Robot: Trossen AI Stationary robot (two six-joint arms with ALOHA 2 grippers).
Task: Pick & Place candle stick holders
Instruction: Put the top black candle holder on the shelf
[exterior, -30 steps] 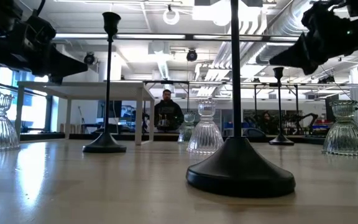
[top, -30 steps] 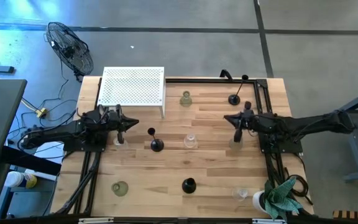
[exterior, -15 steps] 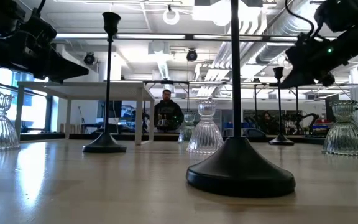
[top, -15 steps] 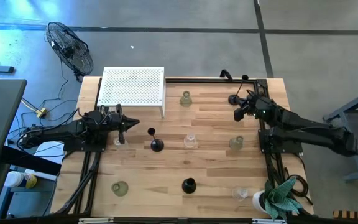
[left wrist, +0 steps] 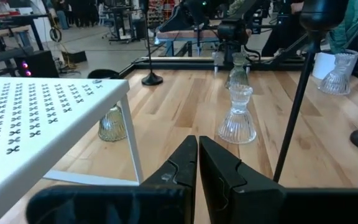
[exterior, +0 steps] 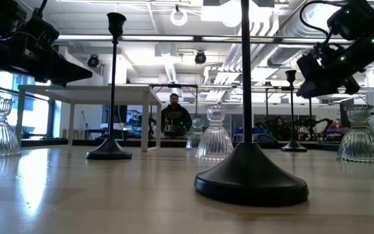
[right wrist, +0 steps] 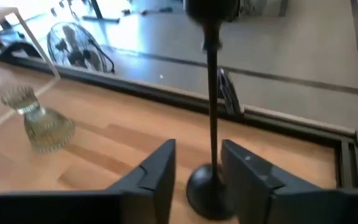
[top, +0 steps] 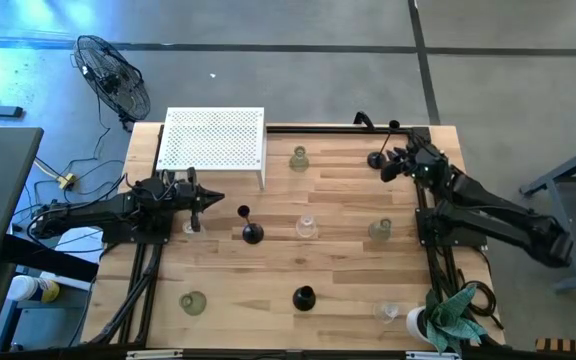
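A black candle stick holder (top: 376, 160) stands on its dome base at the table's far right. It also shows in the right wrist view (right wrist: 211, 93). My right gripper (right wrist: 197, 168) is open, with its fingers still short of the thin stem, well above the base; I see no touch. It also shows in the high view (top: 388, 168). My left gripper (top: 208, 198) is shut and empty beside the white perforated stand (top: 213, 138). Two more black holders (top: 252, 232) (top: 304, 297) and several glass holders, such as one (top: 307, 226) at the middle, stand on the table.
A black metal frame (top: 423, 190) runs along the table's far and right sides, close behind the right gripper. A white pot with a green plant sits at the near right corner. A person (exterior: 175, 117) shows in the room beyond the table.
My right gripper has gone from the table's middle right toward the far edge and turned, coming up to the black holder at the far right. No holder has moved.
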